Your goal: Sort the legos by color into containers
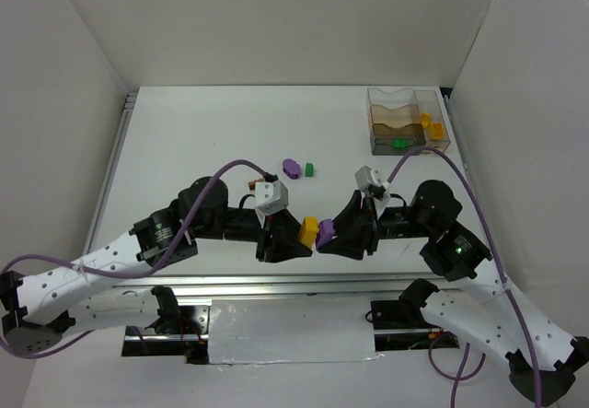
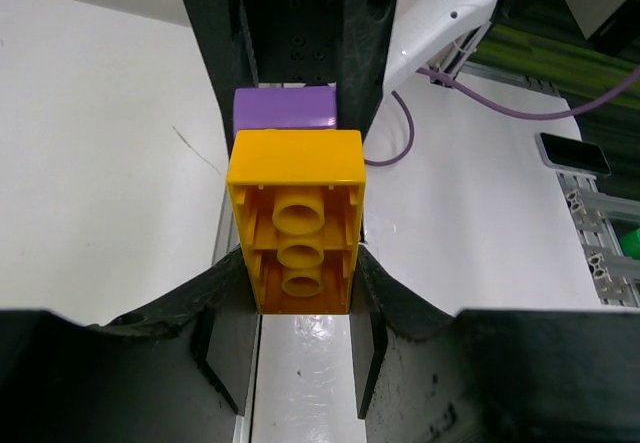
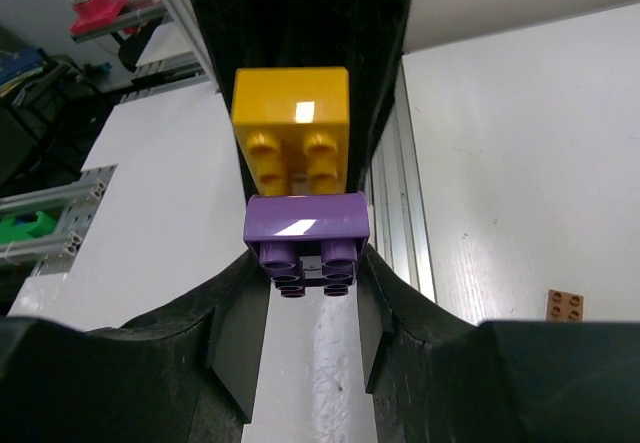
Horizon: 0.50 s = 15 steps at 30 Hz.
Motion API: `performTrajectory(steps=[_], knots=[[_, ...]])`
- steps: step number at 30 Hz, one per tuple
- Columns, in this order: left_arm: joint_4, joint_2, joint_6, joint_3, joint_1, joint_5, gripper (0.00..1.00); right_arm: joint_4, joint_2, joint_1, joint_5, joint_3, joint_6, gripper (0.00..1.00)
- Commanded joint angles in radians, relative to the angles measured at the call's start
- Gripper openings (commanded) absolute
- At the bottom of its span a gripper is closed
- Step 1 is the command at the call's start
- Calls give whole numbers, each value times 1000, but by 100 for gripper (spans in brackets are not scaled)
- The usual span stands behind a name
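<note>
left gripper [image 2: 300, 298] clamps yellow brick [image 2: 296, 218], right gripper [image 3: 308, 278] clamps purple brick [image 3: 306, 228] — bricks touching, I think. Mid-frame above: loose purple brick [image 1: 292, 168], green brick [image 1: 310, 168] — table edge [image 1: 276, 280] close below.

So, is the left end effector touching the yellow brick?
Touching. In the left wrist view the yellow brick sits clamped in the left end effector, both fingers pressed against its sides with no gap.

Right gripper [image 3: 308, 291] clamping purple brick [image 3: 305, 225], yellow brick [image 3: 291, 113] just beyond it, small brown brick [image 3: 565, 305] on table [image 3: 500, 163].
</note>
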Motion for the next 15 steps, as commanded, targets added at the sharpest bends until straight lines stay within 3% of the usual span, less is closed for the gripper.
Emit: performTrajectory(steps=[1, 7, 12, 15], knots=[[26, -53, 11, 8, 1, -48, 0, 35, -6, -20, 25, -29, -5, 0], [-10, -72, -3, 11, 11, -112, 0, 48, -12, -69, 57, -43, 6, 0], [-141, -56, -58, 92, 20, -406, 0, 64, 2, -96, 531, -78, 56, 0], [-359, -20, -141, 152, 21, -651, 0, 54, 113, -158, 816, -40, 117, 0]])
